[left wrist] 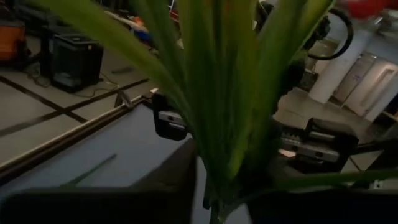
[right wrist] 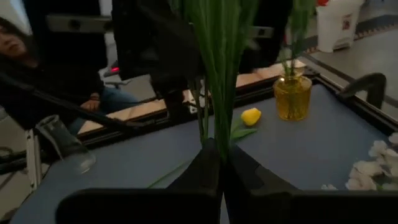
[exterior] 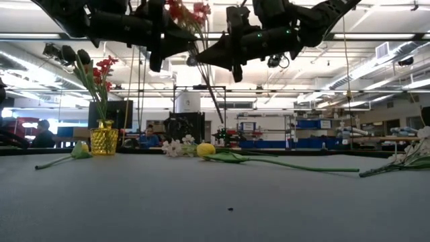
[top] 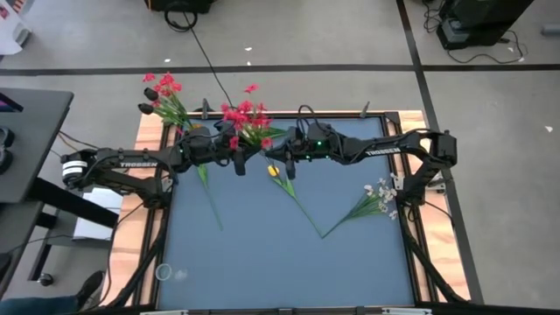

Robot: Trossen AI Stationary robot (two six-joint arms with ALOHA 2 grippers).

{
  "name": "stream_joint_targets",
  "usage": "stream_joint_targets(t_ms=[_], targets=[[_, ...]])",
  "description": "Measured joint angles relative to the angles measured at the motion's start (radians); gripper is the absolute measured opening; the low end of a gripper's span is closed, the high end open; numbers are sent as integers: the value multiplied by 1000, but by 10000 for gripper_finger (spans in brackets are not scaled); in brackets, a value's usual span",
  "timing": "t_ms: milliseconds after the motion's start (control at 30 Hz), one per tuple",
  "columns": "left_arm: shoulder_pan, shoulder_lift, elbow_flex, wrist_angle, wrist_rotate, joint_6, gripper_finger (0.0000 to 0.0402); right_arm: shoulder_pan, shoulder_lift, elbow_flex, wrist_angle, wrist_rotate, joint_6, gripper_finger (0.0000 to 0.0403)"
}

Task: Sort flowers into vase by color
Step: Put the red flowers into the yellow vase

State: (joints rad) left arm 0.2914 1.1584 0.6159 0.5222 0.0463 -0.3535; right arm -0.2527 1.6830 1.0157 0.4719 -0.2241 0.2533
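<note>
Right hand: we see its fingers pinched on a green stem, lifted above the bench's middle, seemingly meeting the other arm.
Left hand: raised just beside it; leaves crowd its camera and its fingers are around the stems.
Red flower cluster: aloft between both hands, probably mid-handover.
Yellow vase: far-left corner, already holding red flowers.
Yellow tulip: lying on the bench.
White spray: lying toward the right.
</note>
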Motion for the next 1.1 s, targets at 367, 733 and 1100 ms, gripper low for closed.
stream_joint_targets(t_ms=[367,733,1100], targets=[[96,-127,-2,-204,-54,112,8,-36,0,0,-48,153,95,142],[287,-389,-1,-517,-140,196,7,-74,0,0,-173,147,145,191],[410,-482,91,-777,-210,304,6,-97,-1,0,-192,145,149,191]])
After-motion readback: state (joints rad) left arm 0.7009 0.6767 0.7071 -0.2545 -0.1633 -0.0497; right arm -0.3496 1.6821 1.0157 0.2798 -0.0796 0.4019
